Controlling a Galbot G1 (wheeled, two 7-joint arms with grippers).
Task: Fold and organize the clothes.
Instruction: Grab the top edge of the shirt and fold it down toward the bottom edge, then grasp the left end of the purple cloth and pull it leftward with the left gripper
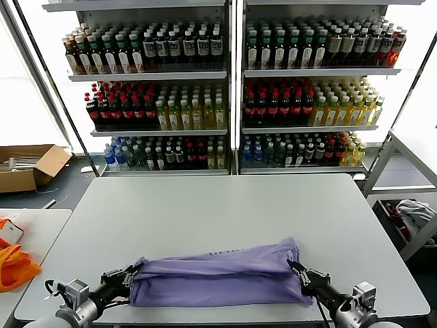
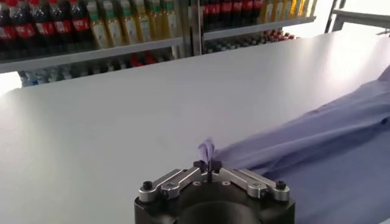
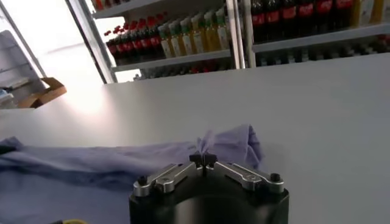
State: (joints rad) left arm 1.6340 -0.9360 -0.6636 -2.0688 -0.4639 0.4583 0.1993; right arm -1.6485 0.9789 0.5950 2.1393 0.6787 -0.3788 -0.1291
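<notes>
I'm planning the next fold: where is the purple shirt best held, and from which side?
Hold the purple shirt by its two near end corners, from the table's near edge. It lies as a long band, and the left gripper and right gripper already pinch those ends, fabric bunched between the fingers.

Bright daylight floods from windows (image 1: 20,89) behind the shelves (image 1: 232,89), blowing out to white at both upper corners of the head view. Table (image 1: 225,212) evenly lit, soft glare on its far part in both wrist views; only faint shadow under the shirt (image 1: 218,277). Bottles (image 2: 109,27) slightly soft in wrist views.
</notes>
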